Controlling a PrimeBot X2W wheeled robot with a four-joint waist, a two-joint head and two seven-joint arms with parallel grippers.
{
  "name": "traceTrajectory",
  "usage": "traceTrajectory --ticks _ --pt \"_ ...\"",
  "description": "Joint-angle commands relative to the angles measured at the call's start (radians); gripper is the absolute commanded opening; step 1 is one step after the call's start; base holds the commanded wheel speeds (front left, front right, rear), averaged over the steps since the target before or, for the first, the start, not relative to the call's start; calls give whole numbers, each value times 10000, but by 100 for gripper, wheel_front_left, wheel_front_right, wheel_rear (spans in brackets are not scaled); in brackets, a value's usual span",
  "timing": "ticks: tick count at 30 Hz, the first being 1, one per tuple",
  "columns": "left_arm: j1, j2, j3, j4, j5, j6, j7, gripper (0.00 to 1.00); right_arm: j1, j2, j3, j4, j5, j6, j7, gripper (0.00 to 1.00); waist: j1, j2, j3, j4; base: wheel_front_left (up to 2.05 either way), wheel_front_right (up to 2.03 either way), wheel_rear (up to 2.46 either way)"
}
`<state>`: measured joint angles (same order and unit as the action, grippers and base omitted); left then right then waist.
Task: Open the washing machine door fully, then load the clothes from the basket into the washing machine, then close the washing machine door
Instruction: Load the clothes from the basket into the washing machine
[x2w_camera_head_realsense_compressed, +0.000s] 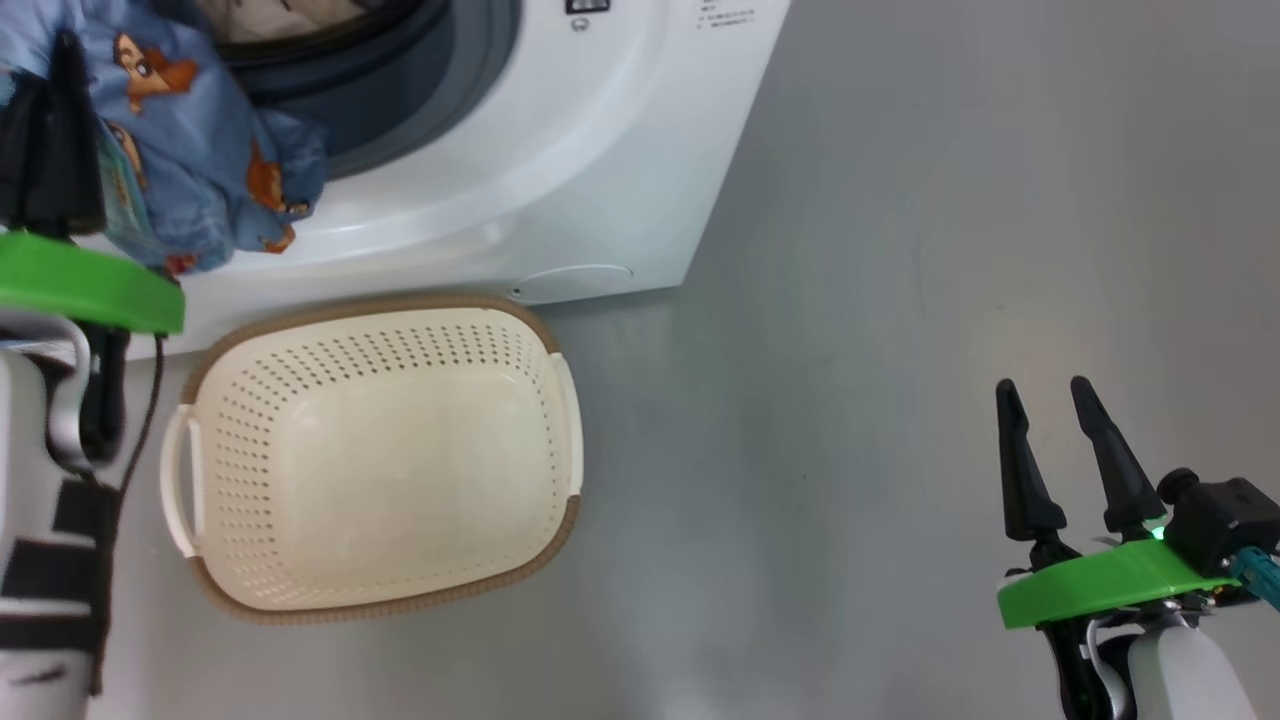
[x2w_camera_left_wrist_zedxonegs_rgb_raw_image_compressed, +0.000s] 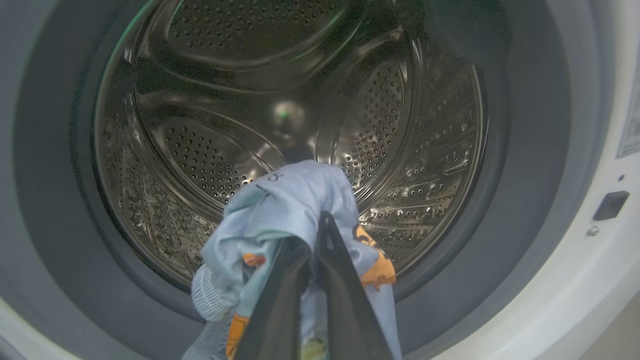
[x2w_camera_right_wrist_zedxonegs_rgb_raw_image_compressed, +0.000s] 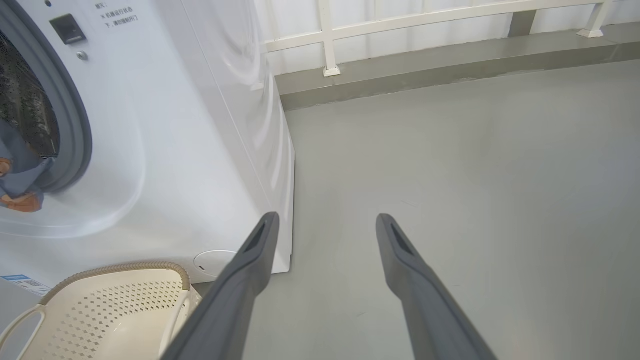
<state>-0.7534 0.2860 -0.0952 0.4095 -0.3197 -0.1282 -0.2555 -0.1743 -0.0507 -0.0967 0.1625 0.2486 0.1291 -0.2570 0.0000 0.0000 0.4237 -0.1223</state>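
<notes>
My left gripper (x2w_camera_left_wrist_zedxonegs_rgb_raw_image_compressed: 317, 227) is shut on the light blue clothes (x2w_camera_left_wrist_zedxonegs_rgb_raw_image_compressed: 285, 205) with orange cartoon figures, holding them just in front of the washing machine's steel drum (x2w_camera_left_wrist_zedxonegs_rgb_raw_image_compressed: 210, 115). In the head view the clothes (x2w_camera_head_realsense_compressed: 190, 150) hang over the grey rubber ring (x2w_camera_head_realsense_compressed: 440, 90) at the washing machine (x2w_camera_head_realsense_compressed: 600, 150) mouth. The cream basket (x2w_camera_head_realsense_compressed: 375, 450) with its brown rim stands on the floor before the machine, with nothing inside. My right gripper (x2w_camera_head_realsense_compressed: 1045, 400) is open above bare floor, well to the right of the basket. The washing machine door is out of view.
Grey floor (x2w_camera_head_realsense_compressed: 900, 300) stretches to the right of the machine. In the right wrist view a white railing (x2w_camera_right_wrist_zedxonegs_rgb_raw_image_compressed: 400, 20) and a low grey kerb (x2w_camera_right_wrist_zedxonegs_rgb_raw_image_compressed: 450, 65) run along the far wall. The basket (x2w_camera_right_wrist_zedxonegs_rgb_raw_image_compressed: 110, 310) sits close against the machine's front.
</notes>
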Motion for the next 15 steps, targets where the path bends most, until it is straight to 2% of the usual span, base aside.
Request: traceTrajectory --ticks 1,6,15 --pt "-657 597 122 247 -97 -25 -63 0 -195 0 347 -242 141 16 -48 100 0 0 386 -345 0 0 0" --pt "-1792 829 -415 1878 -564 -25 -63 0 -383 2 550 -274 379 16 -48 100 0 0 692 -620 0 0 0" --pt "-3768 1250 -1985 4784 -1583 -25 -40 0 -564 4 1028 -278 666 16 -48 100 0 0 1054 -1127 0 0 0"
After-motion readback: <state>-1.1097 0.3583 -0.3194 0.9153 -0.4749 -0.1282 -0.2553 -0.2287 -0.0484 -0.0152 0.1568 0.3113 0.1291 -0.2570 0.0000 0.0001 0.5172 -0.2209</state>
